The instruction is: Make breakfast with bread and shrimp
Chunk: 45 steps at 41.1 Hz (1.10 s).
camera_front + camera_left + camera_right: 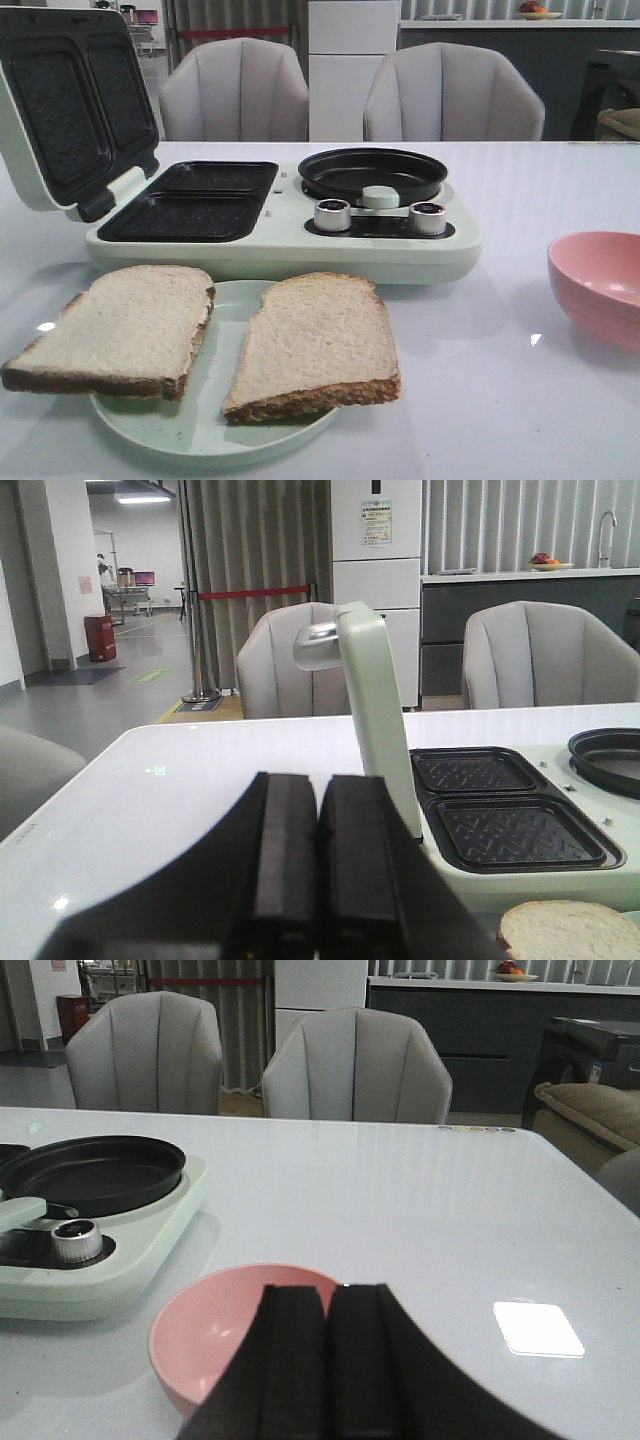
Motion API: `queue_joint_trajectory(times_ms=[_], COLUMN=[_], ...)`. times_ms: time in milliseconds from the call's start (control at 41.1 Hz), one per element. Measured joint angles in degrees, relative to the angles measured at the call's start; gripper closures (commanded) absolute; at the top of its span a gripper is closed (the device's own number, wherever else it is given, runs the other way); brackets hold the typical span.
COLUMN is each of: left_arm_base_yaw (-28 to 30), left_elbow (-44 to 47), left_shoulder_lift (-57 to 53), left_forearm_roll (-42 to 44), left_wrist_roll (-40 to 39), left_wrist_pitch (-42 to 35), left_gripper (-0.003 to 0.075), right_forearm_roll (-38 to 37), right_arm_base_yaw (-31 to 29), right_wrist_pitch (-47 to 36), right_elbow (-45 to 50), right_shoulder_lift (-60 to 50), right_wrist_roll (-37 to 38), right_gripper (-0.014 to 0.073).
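Observation:
Two slices of bread lie on a pale green plate point(215, 425) at the table's front: the left slice point(120, 325) overhangs the plate's rim, the right slice point(315, 345) does too. An edge of bread point(575, 930) shows in the left wrist view. Behind the plate stands the pale green breakfast maker point(290, 245) with its lid point(70, 105) raised, two dark grill trays point(190, 200) and a round black pan point(372, 172). My left gripper point(318, 790) is slightly open and empty. My right gripper point(328, 1300) is slightly open and empty, close above a pink bowl point(220, 1330). The shrimp is out of view.
The pink bowl point(600, 285) stands to the right of the maker. Two silver knobs point(332, 214) and the pan's pale green handle sit on the maker's front. Two grey chairs point(235, 90) stand behind the table.

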Motion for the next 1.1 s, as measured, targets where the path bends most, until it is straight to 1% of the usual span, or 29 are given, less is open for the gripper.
queue_joint_trajectory(times_ms=[609, 828, 974, 1096], left_arm_base_yaw=[0.0, 0.0, 0.0, 0.0], left_elbow=[0.0, 0.0, -0.7, -5.7], left_shoulder_lift=[0.0, 0.0, 0.0, 0.0], left_forearm_roll=[0.0, 0.0, -0.2, -1.4], left_wrist_roll=[0.0, 0.0, 0.0, 0.0], left_wrist_pitch=[0.0, 0.0, -3.5, -1.5], left_gripper=[0.062, 0.062, 0.062, 0.062], right_forearm_roll=[0.0, 0.6, 2.9, 3.1], right_arm_base_yaw=[0.0, 0.0, 0.0, 0.0], right_wrist_pitch=[-0.2, -4.6, -2.4, 1.8], right_elbow=[0.0, 0.0, -4.1, -10.9], right_shoulder_lift=[0.0, 0.0, 0.0, 0.0], right_wrist_roll=[0.0, 0.0, 0.1, 0.1], right_gripper=[0.0559, 0.0559, 0.0559, 0.0559])
